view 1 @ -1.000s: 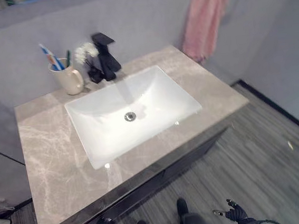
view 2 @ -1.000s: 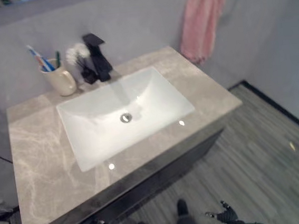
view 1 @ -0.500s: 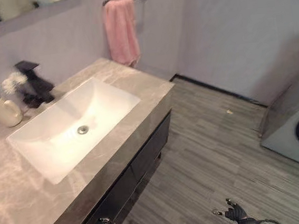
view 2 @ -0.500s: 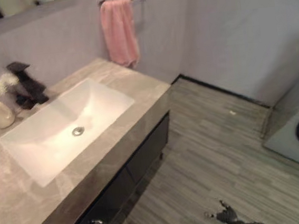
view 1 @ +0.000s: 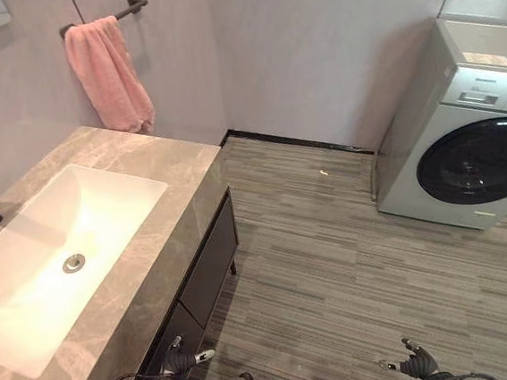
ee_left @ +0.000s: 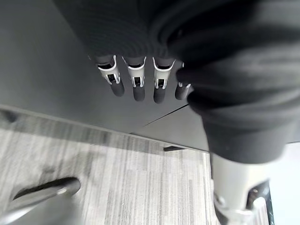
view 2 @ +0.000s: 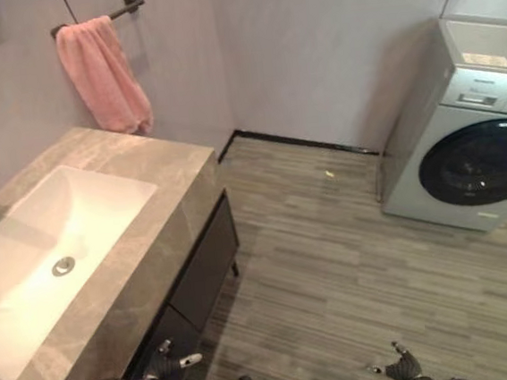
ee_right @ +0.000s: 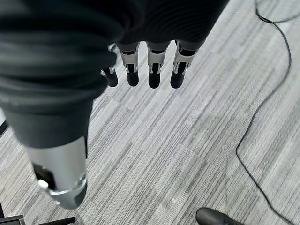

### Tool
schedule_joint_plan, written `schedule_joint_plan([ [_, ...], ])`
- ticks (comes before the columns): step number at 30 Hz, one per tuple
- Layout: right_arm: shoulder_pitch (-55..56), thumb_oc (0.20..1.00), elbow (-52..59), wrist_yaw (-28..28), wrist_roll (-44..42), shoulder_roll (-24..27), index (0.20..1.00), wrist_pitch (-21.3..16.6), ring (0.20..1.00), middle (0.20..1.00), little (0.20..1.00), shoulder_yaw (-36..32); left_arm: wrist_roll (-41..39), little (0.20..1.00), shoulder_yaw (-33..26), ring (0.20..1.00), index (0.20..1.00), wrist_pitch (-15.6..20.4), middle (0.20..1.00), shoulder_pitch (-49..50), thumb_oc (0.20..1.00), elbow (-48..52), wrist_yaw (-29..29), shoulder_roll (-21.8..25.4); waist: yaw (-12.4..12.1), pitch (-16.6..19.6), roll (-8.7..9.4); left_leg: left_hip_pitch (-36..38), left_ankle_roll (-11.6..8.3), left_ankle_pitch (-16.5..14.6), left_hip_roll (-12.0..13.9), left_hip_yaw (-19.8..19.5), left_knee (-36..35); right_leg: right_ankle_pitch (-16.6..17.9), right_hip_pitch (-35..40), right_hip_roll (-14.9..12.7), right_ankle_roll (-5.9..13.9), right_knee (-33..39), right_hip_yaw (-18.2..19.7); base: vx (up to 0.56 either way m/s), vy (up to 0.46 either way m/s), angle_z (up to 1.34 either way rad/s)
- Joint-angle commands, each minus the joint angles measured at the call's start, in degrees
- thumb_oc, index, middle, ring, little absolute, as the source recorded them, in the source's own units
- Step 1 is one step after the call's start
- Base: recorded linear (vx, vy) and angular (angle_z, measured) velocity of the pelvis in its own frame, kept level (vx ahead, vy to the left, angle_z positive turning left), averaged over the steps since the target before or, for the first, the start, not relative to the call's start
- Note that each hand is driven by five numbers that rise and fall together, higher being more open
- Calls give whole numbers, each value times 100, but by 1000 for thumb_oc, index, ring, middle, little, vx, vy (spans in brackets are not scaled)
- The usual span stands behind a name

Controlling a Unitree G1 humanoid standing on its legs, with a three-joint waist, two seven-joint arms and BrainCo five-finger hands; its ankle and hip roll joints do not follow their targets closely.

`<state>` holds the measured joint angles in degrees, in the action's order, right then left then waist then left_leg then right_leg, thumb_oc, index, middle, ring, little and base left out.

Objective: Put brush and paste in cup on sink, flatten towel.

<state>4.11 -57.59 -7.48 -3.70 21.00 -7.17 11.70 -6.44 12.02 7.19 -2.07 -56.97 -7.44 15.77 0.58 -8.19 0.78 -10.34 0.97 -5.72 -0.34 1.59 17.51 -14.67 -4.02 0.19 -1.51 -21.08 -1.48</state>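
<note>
A: Marble counter (view 1: 158, 177) with a white sink (view 1: 35, 256) now sits left; the view has swung right since a second ago, the cup gone from sight.

B: So the towel is next?

A: Likely. The pink towel (view 1: 108, 74) hangs bunched, far left. Left hand (ee_left: 140, 79) and right hand (ee_right: 150, 65) hang low, fingers straight, empty.

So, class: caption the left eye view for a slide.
Pink towel hangs bunched on its wall bar beyond the white sink.

Pink towel (view 1: 108, 76) on a black rail (view 1: 132, 2); grey-brown veined marble bench (view 1: 148, 169); white sink (view 1: 36, 265); grey striped floor (view 1: 349, 253); silver-grey washing machine (view 1: 464, 134) with a black door.
</note>
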Motion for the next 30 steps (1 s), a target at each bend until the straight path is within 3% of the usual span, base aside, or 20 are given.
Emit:
schedule_joint_plan([
  [1, -177, 1000, -144, -87, -108, 117, 1000, -177, 1000, 1000, 1000, -106, -130, 1000, -106, 1000, 1000, 192, 1000, -63, 1000, 74, -9, 31, -88, 89, -81, -99, 150, -402, -120, 171, 705, 281, 192, -202, 472, 75, -352, 61, 141, -35],
  [6, -208, 1000, -91, 74, -44, 67, 1000, -190, 1000, 1000, 1000, -46, -287, 1000, -184, 1000, 1000, 328, 1000, 281, 1000, 311, 189, 83, -215, 222, -137, 300, 168, -264, -188, 472, 138, 618, 351, -332, 720, 633, -87, 60, 171, -39],
  [16, -190, 1000, 110, 155, 66, 69, 1000, -241, 1000, 1000, 1000, -16, -188, 1000, -139, 1000, 1000, 414, 1000, 444, 1000, 168, 322, 47, -228, 282, -188, 536, 235, -174, -267, 660, -316, 933, 273, -472, 948, 886, 244, 10, 87, -21],
  [20, -170, 1000, 197, 175, 94, 48, 1000, -270, 1000, 1000, 1000, 53, -200, 1000, -86, 1000, 1000, 381, 1000, 395, 1000, 304, 333, 124, -217, 254, -165, 446, 231, -59, -225, 645, -244, 852, 44, -200, 857, 348, -110, -42, 9, -6],
  [21, -176, 1000, 193, 170, 123, 42, 1000, -264, 1000, 1000, 1000, 77, -209, 1000, -105, 1000, 1000, 362, 1000, 381, 1000, 347, 324, 156, -291, 226, -111, 400, 223, -80, -196, 730, -170, 790, -21, -253, 817, 197, -671, -38, -65, -17],
  [22, -147, 1000, 291, 188, 227, 75, 1000, -255, 1000, 1000, 1000, 115, -125, 1000, -130, 1000, 1000, 345, 1000, 354, 1000, 349, 331, 210, -349, 203, 5, 439, 208, -99, -194, 806, -177, 708, -1, -338, 647, 345, -1111, -14, -109, -39],
  [26, -70, 1000, 355, 222, 252, 109, 1000, -241, 1000, 1000, 1000, 117, -121, 1000, -40, 1000, 1000, 333, 1000, 253, 1000, 311, 354, 206, -302, 111, 67, 366, 151, -176, -157, 802, 328, 759, -10, -212, 747, 218, -924, 13, -91, -40],
  [28, -112, 1000, 381, 204, 185, 270, 1000, -242, 1000, 1000, 1000, 77, -134, 1000, 35, 1000, 1000, 312, 1000, 175, 1000, 415, 381, 227, -309, -66, 94, 30, 21, -325, 130, 833, 1253, 511, -56, -149, 562, -104, -979, -56, -174, -2],
  [30, -158, 1000, 376, 150, 92, 407, 1000, -241, 1000, 1000, 1000, -36, -75, 1000, 193, 1000, 1000, 306, 1000, 72, 1000, 527, 375, 239, -285, -232, 42, -230, -21, -391, 242, 728, 1868, 285, -158, -169, 447, -533, -1092, -88, -85, -14],
])
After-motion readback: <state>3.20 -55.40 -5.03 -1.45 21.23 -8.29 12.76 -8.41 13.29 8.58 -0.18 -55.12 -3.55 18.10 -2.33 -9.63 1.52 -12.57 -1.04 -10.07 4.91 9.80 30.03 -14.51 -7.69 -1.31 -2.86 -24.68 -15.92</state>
